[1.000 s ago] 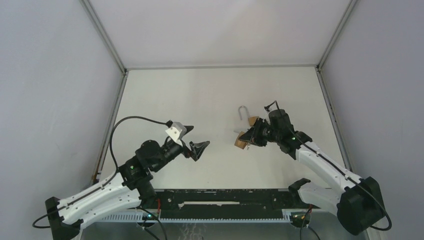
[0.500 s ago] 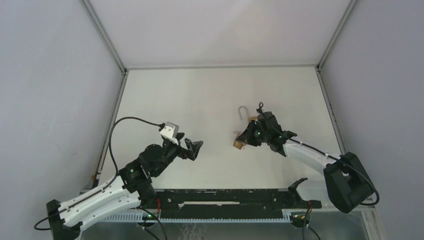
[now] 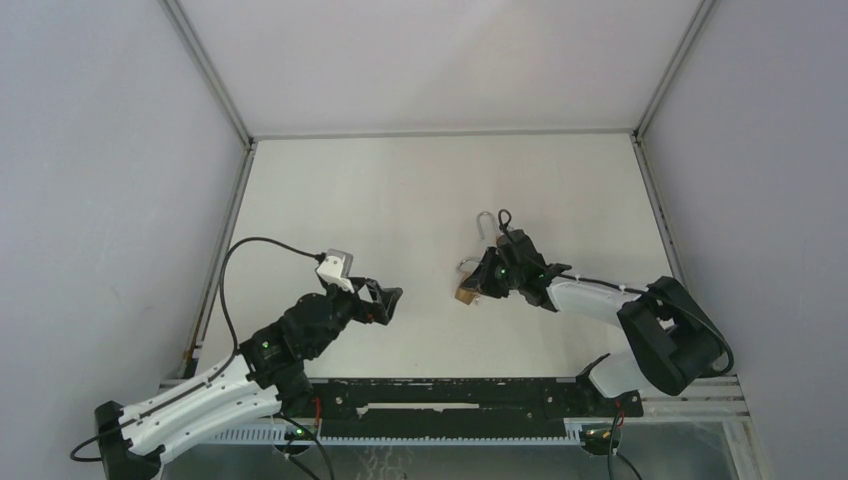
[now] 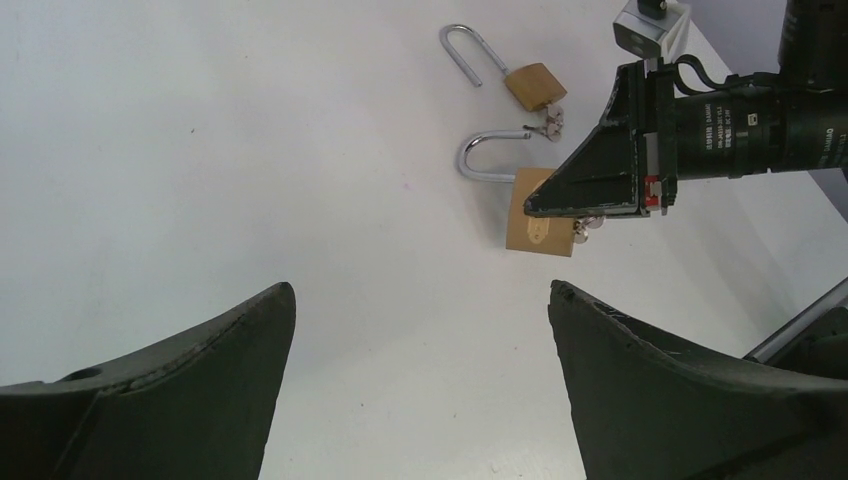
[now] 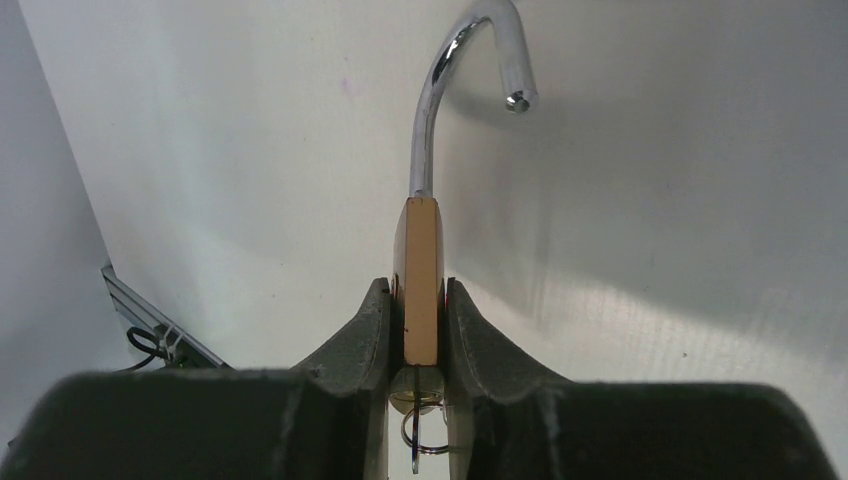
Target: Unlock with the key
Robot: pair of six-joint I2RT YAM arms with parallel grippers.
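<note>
Right gripper (image 5: 420,310): clamped on the brass body of the padlock (image 5: 420,270), one finger (image 5: 370,325) on each flat face
Padlock place: right of centre on the table (image 3: 400,190); resting or just lifted, cannot tell
Long axis: in line with the right fingers; in the right wrist view the shackle (image 5: 452,90) is at 12 o'clock and the key (image 5: 418,395) at 6 o'clock, back toward the palm
Shackle: free end out of the body, so I judge the lock already sprung
Left gripper (image 3: 385,298): jaws spread wide, empty
Bearing: in the top view the padlock is at 3 o'clock from the left gripper, well apart; the right arm is far nearer
Second padlock (image 4: 530,85): loose on the table, at 12 o'clock from the held one in the left wrist view
</note>
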